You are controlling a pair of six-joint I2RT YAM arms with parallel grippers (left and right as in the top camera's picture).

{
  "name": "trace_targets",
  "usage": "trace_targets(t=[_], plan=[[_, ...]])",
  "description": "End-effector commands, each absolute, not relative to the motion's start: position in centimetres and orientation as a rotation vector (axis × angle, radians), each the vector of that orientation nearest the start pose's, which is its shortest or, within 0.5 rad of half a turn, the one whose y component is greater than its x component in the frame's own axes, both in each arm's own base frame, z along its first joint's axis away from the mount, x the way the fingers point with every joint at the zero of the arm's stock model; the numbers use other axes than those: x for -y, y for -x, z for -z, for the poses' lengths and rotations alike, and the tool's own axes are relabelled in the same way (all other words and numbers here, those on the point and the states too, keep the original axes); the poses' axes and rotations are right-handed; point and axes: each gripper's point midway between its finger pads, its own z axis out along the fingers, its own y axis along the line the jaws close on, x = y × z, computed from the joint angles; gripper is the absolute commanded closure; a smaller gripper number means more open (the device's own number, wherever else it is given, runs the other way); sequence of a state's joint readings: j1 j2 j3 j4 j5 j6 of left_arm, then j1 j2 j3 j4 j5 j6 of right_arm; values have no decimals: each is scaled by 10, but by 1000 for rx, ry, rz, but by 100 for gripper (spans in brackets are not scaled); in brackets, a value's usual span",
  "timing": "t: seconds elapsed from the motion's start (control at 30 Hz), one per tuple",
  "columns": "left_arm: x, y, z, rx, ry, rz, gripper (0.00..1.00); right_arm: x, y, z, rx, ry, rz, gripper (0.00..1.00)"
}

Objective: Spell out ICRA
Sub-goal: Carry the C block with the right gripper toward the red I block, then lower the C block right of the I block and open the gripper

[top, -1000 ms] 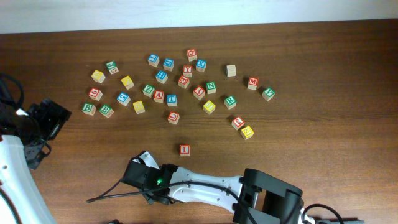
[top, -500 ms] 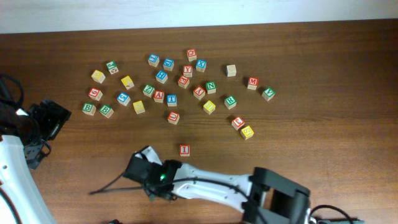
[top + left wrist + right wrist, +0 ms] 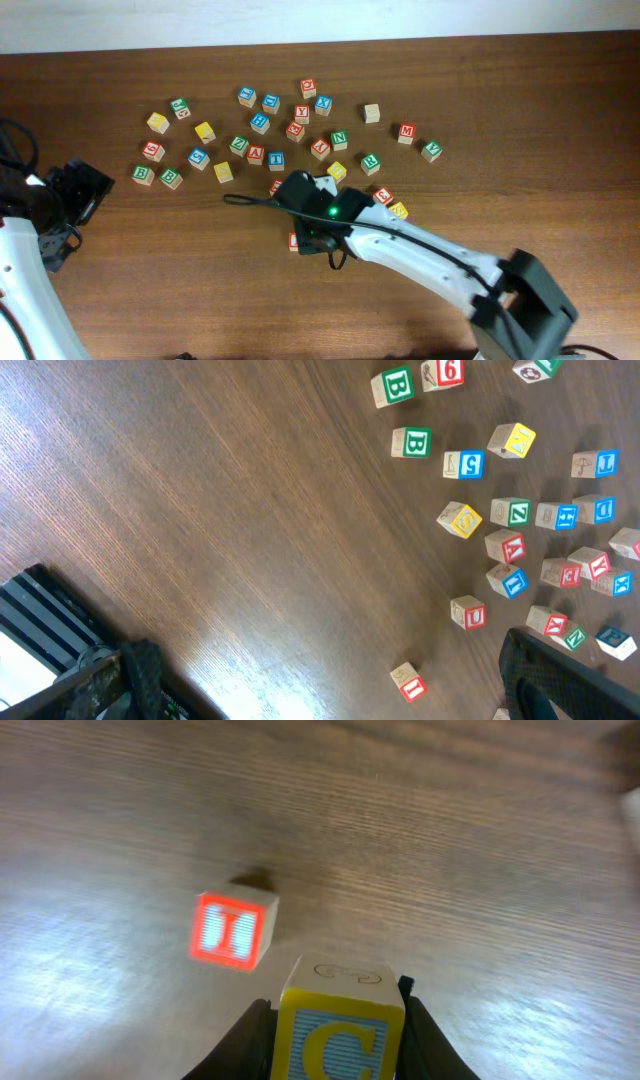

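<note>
While the right gripper (image 3: pixel 337 1015) has its two fingers pressed in on the sides of the C cube (image 3: pixel 338 1045), that cube sits low over the wood just beside the I cube (image 3: pixel 228 932), to its right and nearer the wrist camera. From here I can't tell whether it touches the table yet.

As I see it, the main risk is closeness: the fingers bulge out on both sides of the cube, and a small sideways drift could knock the I askew or push it out of line. The second point is facing. The C face is turned toward the wrist camera and so upward, with a wooden side face bearing an outlined figure beyond it — if it is let go like that, the letter should end up on top. The I's red face lies flat and is a little twisted against the C, so the pair could sit crooked.

Being a cube, the C block has no long axis; only its lettered face matters, and that reads upright in the wrist view.

The left gripper (image 3: pixel 75 190) waits at the table's left edge, jaws wide and empty — well apart from all this.
</note>
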State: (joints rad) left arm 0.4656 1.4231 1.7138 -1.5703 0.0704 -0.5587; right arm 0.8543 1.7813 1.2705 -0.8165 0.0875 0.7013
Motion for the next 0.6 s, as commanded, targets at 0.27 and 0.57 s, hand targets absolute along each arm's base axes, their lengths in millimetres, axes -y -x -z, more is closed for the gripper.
trace_targets(t=[0.27, 0.57], plan=[[-113, -244, -270, -2473, 1398, 105, 1, -272, -258, -17, -2933, 152, -112, 76], [-113, -244, -270, -2473, 1398, 105, 0, -289, -255, -6, -2925, 153, -261, 76]])
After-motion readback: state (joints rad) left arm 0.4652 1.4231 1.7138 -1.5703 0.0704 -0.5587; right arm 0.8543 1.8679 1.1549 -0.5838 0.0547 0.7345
